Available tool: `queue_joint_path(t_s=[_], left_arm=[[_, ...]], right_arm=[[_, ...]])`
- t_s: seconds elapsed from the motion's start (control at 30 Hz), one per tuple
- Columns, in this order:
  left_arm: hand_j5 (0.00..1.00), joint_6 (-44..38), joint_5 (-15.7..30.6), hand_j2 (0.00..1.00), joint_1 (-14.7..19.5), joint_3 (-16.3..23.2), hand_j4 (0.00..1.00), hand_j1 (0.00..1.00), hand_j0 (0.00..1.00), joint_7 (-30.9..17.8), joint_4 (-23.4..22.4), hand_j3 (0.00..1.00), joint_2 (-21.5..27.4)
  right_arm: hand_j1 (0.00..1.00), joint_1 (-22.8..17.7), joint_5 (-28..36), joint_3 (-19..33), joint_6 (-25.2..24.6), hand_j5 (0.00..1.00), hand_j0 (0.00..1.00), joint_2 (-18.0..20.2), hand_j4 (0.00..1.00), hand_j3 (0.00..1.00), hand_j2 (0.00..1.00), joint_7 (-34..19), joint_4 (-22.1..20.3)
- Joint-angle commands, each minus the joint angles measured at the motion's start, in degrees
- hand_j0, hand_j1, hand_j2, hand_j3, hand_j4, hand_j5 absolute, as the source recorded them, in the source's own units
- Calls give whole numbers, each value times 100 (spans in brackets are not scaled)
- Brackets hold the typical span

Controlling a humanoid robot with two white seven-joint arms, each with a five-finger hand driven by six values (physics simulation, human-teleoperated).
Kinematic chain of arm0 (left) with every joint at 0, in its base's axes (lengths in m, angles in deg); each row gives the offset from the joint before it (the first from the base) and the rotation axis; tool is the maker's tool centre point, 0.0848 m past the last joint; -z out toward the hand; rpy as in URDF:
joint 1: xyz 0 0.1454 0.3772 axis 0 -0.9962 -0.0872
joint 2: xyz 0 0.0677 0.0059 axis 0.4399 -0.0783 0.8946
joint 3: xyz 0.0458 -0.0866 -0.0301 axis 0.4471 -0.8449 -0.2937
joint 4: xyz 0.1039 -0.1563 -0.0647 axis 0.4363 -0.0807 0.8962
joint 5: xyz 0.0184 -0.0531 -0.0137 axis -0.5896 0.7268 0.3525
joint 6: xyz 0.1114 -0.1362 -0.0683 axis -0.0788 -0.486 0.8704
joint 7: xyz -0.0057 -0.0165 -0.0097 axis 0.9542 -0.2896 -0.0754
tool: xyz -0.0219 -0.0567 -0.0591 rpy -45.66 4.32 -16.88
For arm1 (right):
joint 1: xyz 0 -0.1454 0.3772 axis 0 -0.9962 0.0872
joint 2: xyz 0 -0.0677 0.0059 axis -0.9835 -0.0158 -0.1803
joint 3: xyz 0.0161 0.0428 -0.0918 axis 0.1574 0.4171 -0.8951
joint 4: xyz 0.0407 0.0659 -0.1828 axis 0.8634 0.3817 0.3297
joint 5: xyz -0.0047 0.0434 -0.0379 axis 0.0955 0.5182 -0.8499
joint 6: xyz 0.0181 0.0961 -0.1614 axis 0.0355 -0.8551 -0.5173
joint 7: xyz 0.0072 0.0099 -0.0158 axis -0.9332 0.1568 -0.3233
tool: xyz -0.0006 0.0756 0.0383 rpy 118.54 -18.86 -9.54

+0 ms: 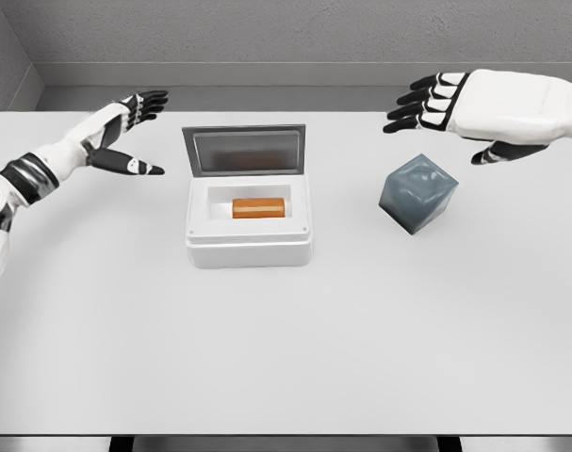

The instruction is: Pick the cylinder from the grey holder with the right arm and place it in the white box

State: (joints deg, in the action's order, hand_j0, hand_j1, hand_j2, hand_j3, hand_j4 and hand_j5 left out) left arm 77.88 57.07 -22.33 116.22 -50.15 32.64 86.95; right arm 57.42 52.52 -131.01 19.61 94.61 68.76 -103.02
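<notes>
No readable text or markings anywhere.

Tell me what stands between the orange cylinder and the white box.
Nothing does: the orange cylinder already lies inside the white box, whose lid is raised. The grey holder sits apart to its right, and the right hand is above it, holding nothing.

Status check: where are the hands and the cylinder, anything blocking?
Left hand and right hand open, raised, holding nothing. Orange cylinder lying in white box, lid up. Grey holder empty. Nothing in the way.

Bright, even light; faint shadows
</notes>
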Motion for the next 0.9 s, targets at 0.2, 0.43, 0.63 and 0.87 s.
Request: queue_joint_path(t_s=[0.2, 0.43, 0.63, 0.87], left_arm=[[100, -53, 284, 100, 9, 612, 100, 100, 100, 1, 500, 100, 281], [100, -53, 451, 100, -26, 999, 100, 100, 100, 1, 913, 100, 536], [100, -53, 566, 100, -26, 1201, 100, 100, 100, 1, 1045, 100, 598], [100, -53, 680, 100, -35, 1298, 100, 100, 100, 1, 1265, 100, 791]], right_arm=[[100, -79, 45, 8, -9, 100, 100, -35, 100, 100, 100, 3, 21], [100, -158, 45, 8, -9, 100, 100, 0, 100, 100, 100, 3, 21], [100, -246, 45, 8, -9, 100, 100, 0, 100, 100, 100, 3, 30], [100, -246, 45, 8, -9, 100, 100, -26, 100, 100, 100, -5, 82]])
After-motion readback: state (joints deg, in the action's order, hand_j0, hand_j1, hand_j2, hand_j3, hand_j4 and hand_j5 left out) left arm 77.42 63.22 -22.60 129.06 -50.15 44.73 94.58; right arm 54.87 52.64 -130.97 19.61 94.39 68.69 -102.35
